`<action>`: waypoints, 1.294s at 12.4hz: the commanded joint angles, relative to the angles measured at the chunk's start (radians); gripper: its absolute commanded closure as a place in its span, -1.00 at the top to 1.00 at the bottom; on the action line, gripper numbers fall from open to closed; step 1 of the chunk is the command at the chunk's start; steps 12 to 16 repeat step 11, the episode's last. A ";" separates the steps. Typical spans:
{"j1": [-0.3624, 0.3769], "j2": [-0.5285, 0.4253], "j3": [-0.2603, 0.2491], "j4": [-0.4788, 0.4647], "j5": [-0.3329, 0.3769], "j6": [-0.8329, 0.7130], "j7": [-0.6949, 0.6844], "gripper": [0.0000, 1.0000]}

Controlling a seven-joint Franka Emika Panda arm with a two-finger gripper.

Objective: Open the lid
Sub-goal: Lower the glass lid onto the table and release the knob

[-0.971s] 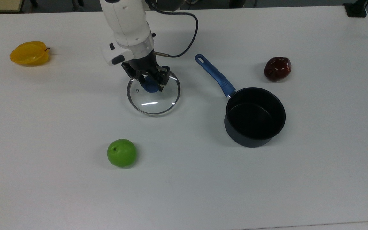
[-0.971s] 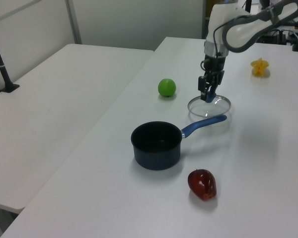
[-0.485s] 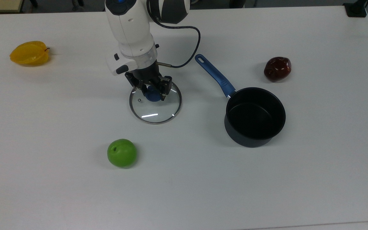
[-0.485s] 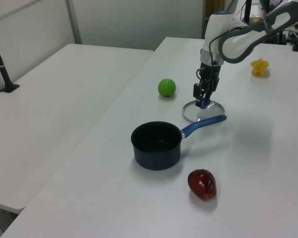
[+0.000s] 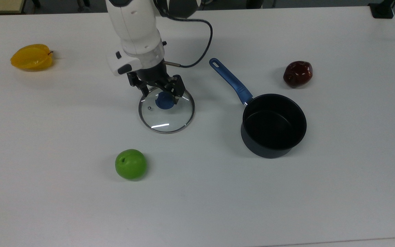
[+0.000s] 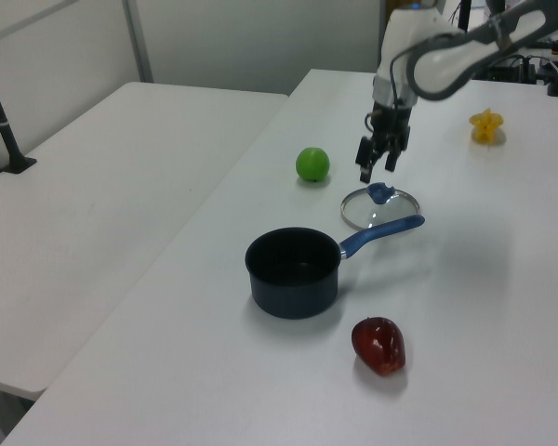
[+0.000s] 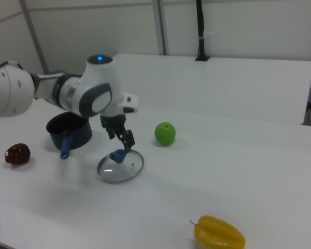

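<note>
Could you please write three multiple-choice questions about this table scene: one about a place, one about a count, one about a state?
1. Where is the lid?
A. on the saucepan
B. flat on the table
C. on the green fruit

2. How many fruits lie on the table?
A. one
B. three
C. five

3. What is the end effector doing?
A. hanging open above the knob
B. gripping the pan handle
C. holding the red fruit

Key:
1 B, the saucepan stands uncovered.
2 B, yellow fruit, green fruit, red fruit.
3 A, its fingers are apart above the blue knob.
</note>
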 commanded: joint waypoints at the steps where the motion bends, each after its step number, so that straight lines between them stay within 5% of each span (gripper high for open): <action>1: 0.021 -0.123 -0.030 0.076 -0.103 -0.225 0.013 1.00; 4: 0.010 -0.216 -0.051 0.148 -0.115 -0.462 -0.007 1.00; 7: 0.026 -0.272 -0.130 0.193 -0.117 -0.597 -0.081 1.00; 11: 0.070 -0.297 -0.220 0.195 -0.112 -0.620 -0.130 1.00; 16: 0.070 -0.297 -0.220 0.195 -0.112 -0.620 -0.130 1.00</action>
